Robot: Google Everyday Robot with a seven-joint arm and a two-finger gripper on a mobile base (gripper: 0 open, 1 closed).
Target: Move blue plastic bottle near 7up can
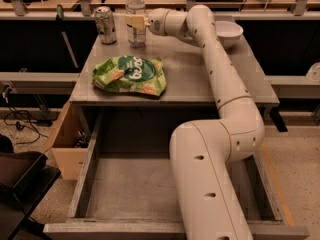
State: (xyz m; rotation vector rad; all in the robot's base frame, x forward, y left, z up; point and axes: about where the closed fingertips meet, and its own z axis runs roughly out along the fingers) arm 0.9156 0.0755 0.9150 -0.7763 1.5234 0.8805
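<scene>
The blue plastic bottle stands upright at the far edge of the grey, matte table, a tall cylinder of clear plastic with a narrowed shoulder, a white screw cap and a pale label round its middle. The gripper reaches it from the right at label height, its pale yellowish fingers opening at the bottle's waist, one flat pad lying across the front of the label. Just to the left of the bottle, near it but with a gap between, stands the 7up can, a short metal cylinder with a dull silvery sheen, a greenish tint and a pull-tab top; it reaches only about to the bottle's label. Nearer the camera lies a crinkled green chip bag, glossy and puffed, flat on the tabletop with pictured chips on its face, well clear of bottle and can. A round white bowl with a smooth rim sits at the table's far right, partly behind the arm, whose smooth off-white tubular segments with small dark holes bend from the foreground up across the table. Below the tabletop is a shallow grey rectangular tray with low walls, and a brown cardboard box sits at its left
</scene>
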